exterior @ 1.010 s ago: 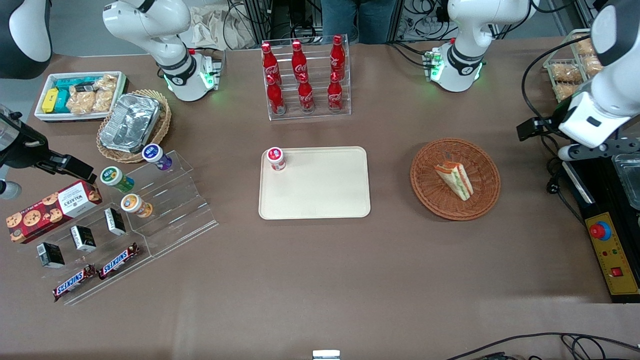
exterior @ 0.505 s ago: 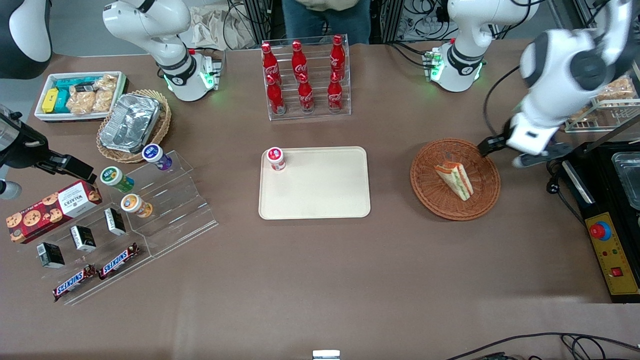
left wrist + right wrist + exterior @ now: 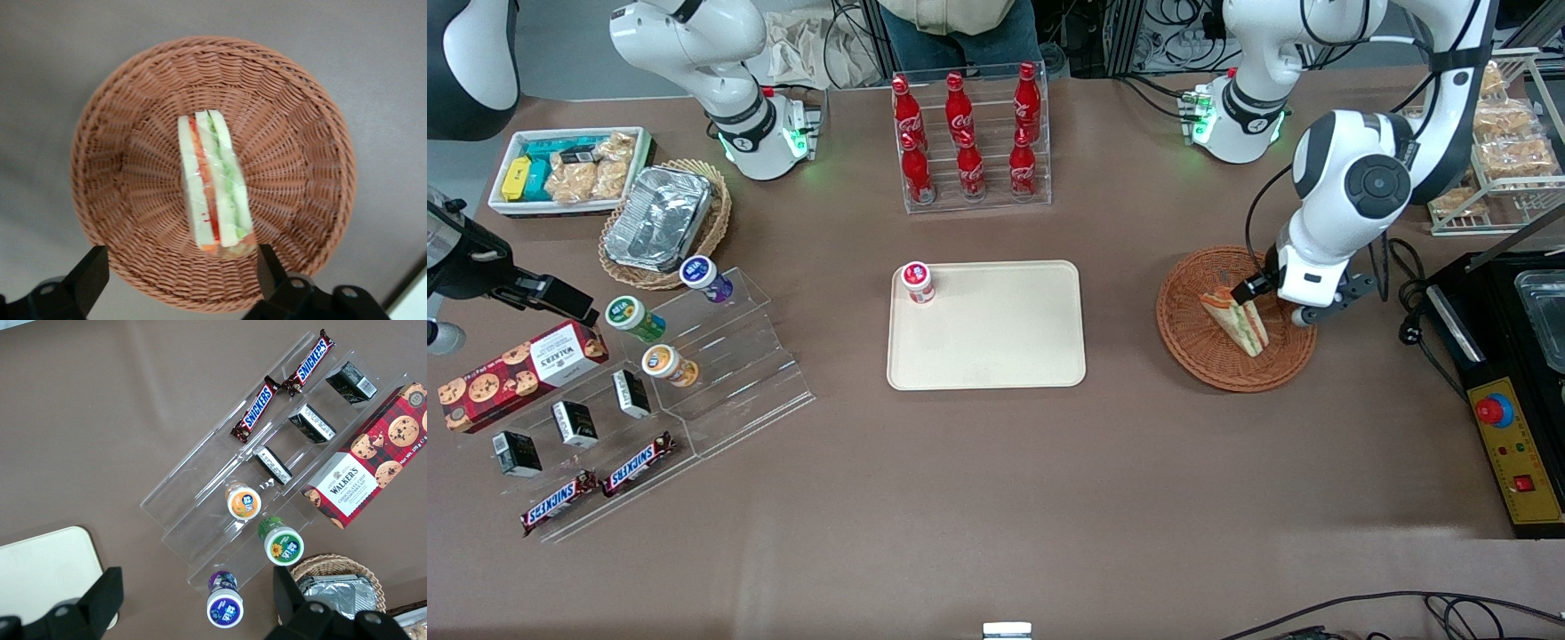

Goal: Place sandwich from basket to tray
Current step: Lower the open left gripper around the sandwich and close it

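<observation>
I have swung in from the working arm's end of the table, and my gripper point(image 3: 180, 280) now hangs above the basket point(image 3: 1200, 356), over its middle. My fingers point(image 3: 90, 273) are spread wide and hold nothing. The sandwich point(image 3: 1238, 320) lies on its side in the basket's middle, untouched, and lines up with the gap between them. The approach looks done; I judge the descent and grasp come next.

The hand point(image 3: 180, 283) has swung in over the basket point(image 3: 1196, 351).
</observation>
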Robot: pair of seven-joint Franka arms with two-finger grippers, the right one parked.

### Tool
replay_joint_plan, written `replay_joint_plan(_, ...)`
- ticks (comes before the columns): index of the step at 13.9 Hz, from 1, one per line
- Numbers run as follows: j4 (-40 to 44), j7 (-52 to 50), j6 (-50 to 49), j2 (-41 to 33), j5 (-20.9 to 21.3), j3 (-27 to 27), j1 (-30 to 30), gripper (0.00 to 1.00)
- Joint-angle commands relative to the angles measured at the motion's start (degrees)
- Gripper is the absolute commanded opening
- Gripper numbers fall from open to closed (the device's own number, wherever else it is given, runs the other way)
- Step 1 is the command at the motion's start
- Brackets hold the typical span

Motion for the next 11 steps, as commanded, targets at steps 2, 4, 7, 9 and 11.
replay_joint_plan(2,3.26,-0.96,1.43,2.41,-5.34,-0.16,-0.21,1.0)
replay_joint_plan(4,1.78,-0.53,2.57,2.59,-7.18,-0.16,0.23,1.0)
replay_joint_plan(7,1.33,-0.17,6.08,5.3,-8.6,-0.16,-0.3,1.0)
replay_joint_plan(9,-0.24,-0.17,8.54,5.75,-8.6,-0.16,-0.21,1.0)
replay_joint_plan(11,-2.09,0.09,11.7,6.45,-8.51,-0.16,-0.21,1.0)
